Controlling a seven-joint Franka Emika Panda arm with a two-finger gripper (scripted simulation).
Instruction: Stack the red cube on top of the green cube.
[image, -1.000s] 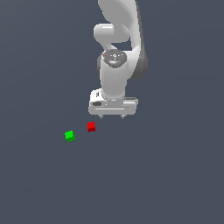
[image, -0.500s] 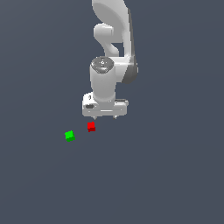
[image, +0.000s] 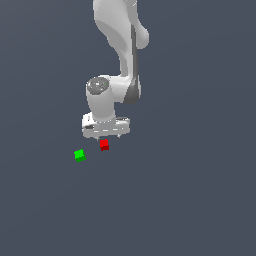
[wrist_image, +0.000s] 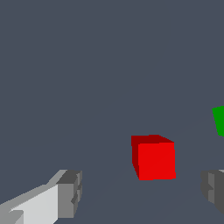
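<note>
A white robot arm holds its end effector (image: 105, 134) open just above a small red cube (image: 104, 145), which sits on the grey surface (image: 190, 200) between the spread fingers (wrist_image: 65, 194), with the green cube (image: 79, 155) near on the exterior view's left.

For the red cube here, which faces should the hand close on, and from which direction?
From above, fingers on two opposite side faces of the red cube. It sits flat and apart from the green cube, and the open hand already straddles it, probably needing only to descend.
</note>
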